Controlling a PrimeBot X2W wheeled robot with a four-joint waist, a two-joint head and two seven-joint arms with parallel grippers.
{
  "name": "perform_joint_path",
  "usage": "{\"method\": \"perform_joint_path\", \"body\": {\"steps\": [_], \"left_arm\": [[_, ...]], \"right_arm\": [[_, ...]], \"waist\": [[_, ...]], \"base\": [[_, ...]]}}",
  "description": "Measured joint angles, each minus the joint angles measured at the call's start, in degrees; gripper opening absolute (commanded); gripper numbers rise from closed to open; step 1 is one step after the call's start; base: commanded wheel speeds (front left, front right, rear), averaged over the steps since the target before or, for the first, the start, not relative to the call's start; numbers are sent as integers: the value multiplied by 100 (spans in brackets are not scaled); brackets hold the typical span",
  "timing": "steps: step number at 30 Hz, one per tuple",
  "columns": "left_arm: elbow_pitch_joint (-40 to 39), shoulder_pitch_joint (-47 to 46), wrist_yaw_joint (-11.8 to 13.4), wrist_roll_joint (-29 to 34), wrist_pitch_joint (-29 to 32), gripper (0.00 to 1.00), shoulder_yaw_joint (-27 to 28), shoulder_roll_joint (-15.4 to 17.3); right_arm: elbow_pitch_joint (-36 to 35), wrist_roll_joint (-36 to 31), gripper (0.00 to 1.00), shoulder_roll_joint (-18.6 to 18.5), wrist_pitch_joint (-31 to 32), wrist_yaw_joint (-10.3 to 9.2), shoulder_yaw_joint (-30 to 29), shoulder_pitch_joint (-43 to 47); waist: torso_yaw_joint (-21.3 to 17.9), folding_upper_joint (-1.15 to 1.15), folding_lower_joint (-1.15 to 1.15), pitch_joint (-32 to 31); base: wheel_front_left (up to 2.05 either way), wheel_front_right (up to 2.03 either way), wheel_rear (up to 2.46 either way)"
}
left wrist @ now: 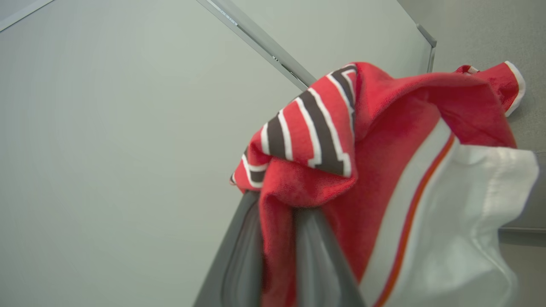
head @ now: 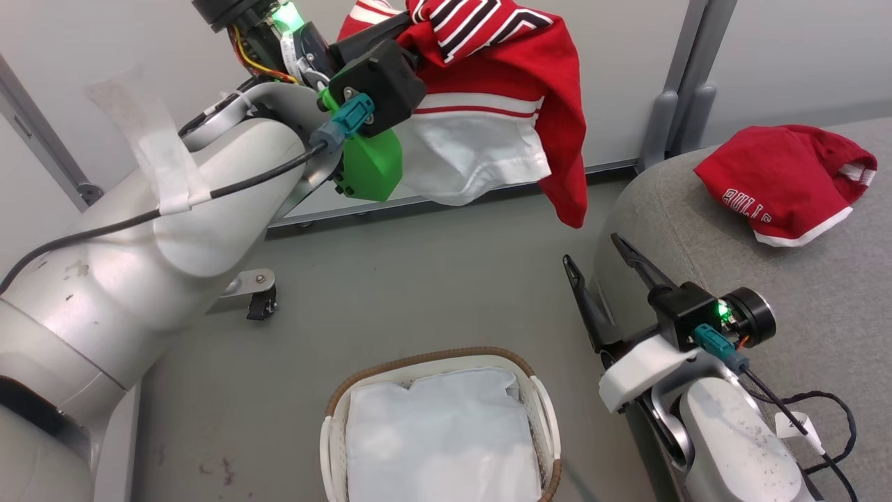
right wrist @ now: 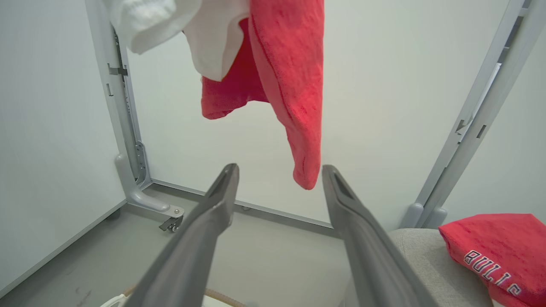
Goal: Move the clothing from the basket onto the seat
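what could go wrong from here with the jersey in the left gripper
The left gripper pinches only a bunched fold of the red garment, which hangs over the floor, short of the seat; a slip could drop it there. Its hanging tail dangles close to the open right gripper, which might snag it.

The hanging garment (head: 557,104) at twelve o'clock is fuzzy red cloth with a smoother white panel; the folded garment (head: 787,174) at two o'clock looks alike. The seat (head: 822,307) — matt grey woven fabric. The basket (head: 327,446) at six o'clock — matt off-white weave, brown woven rim, soft white liner (head: 439,432).
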Motion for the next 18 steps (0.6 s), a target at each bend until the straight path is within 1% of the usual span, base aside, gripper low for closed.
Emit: {"method": "perform_joint_path", "body": {"steps": [8,13,18], "left_arm": [[-297,-12,-2,-78,62,0,-92,-47],[-477,-12,-2,-116,112,0,-130,-75],[-613,-12,0,-163,140,0,-143,-74]], "right_arm": [[300,-352,100,-1,0,0,-283,-480],[538,-438,100,-3,0,0,-296,-684],[608,-348,100,-2,0,0,-131,-747]], "waist": [[178,0,0,-29],[312,0,0,-37],[427,0,0,-49]], "base": [[0,0,0],[0,0,0],[0,0,0]]}}
